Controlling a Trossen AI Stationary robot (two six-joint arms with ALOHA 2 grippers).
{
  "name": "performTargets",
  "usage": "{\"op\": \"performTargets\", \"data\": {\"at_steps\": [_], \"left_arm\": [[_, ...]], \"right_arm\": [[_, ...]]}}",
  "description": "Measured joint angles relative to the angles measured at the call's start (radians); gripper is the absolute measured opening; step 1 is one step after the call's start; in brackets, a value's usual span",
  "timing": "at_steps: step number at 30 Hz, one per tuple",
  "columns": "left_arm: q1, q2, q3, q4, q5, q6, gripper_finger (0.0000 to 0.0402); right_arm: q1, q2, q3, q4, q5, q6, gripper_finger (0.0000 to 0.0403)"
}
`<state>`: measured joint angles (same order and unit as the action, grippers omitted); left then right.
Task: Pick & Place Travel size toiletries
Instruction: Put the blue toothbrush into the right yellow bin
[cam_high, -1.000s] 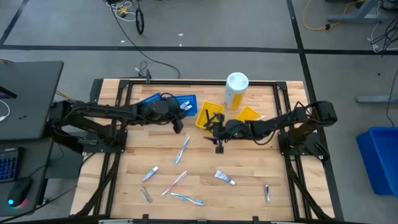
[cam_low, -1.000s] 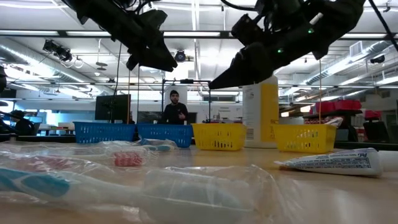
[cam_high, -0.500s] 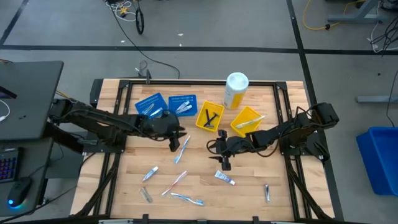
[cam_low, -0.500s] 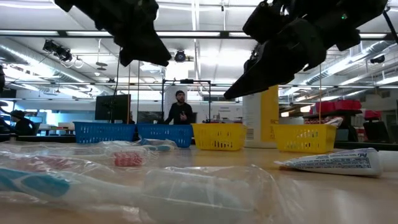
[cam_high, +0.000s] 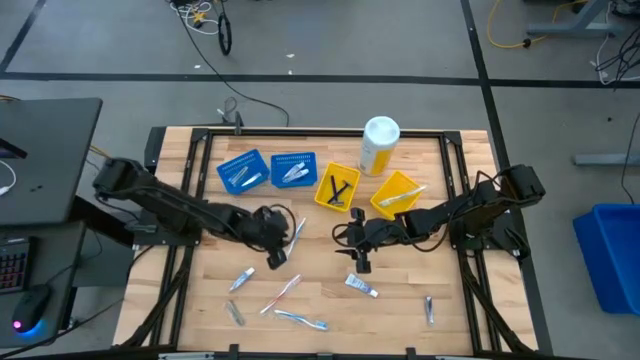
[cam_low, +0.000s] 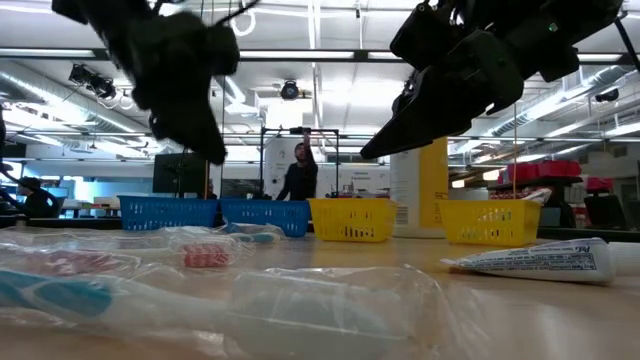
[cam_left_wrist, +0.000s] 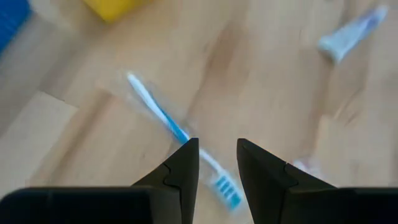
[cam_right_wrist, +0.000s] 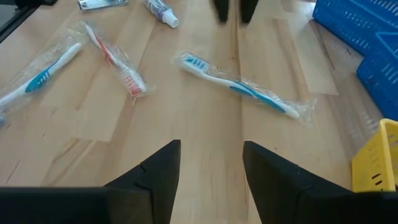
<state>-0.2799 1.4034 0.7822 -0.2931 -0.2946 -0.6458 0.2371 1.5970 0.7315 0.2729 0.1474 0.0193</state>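
Note:
Wrapped toiletries lie flat on the wooden table. A blue toothbrush (cam_high: 295, 238) (cam_left_wrist: 163, 118) lies at the middle. A white tube (cam_high: 362, 287), a small tube (cam_high: 241, 279), a pink toothbrush (cam_high: 282, 293) and another blue toothbrush (cam_high: 300, 320) lie toward the near edge. My left gripper (cam_high: 276, 248) (cam_left_wrist: 217, 149) hovers open over the middle toothbrush, its fingers on either side of the brush's head end in the left wrist view. My right gripper (cam_high: 355, 258) (cam_right_wrist: 211, 146) hangs open above bare wood, just far of the white tube. Both grippers (cam_low: 215, 150) (cam_low: 372, 150) are clear of the table in the low view.
Two blue trays (cam_high: 240, 172) (cam_high: 293, 168) and two yellow trays (cam_high: 337, 188) (cam_high: 398, 195) stand in a row toward the far edge, with toiletries inside. A tall yellow bottle (cam_high: 379, 145) stands behind them. More small items (cam_high: 233, 313) (cam_high: 429, 310) lie near the near edge. A person (cam_low: 300, 180) stands in the room beyond.
My left gripper has swung from over the blue trays toward the near edge, coming down over the middle blue toothbrush. My right gripper first moved from beside the yellow tray toward the near edge, then held still. No toiletry has moved.

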Motion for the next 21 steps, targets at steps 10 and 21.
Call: {"op": "performTargets", "data": {"at_steps": [10,21], "left_arm": [[0.04,0.191,0.0,0.1,0.026,-0.031,0.0171],[0.085,0.287,0.001,0.103,0.022,-0.052,0.0193]], "right_arm": [[0.0,0.0,0.0,-0.003,0.0,0.0,0.0169],[0.0,0.0,-0.001,0.0,-0.001,-0.001,0.0156]]}}
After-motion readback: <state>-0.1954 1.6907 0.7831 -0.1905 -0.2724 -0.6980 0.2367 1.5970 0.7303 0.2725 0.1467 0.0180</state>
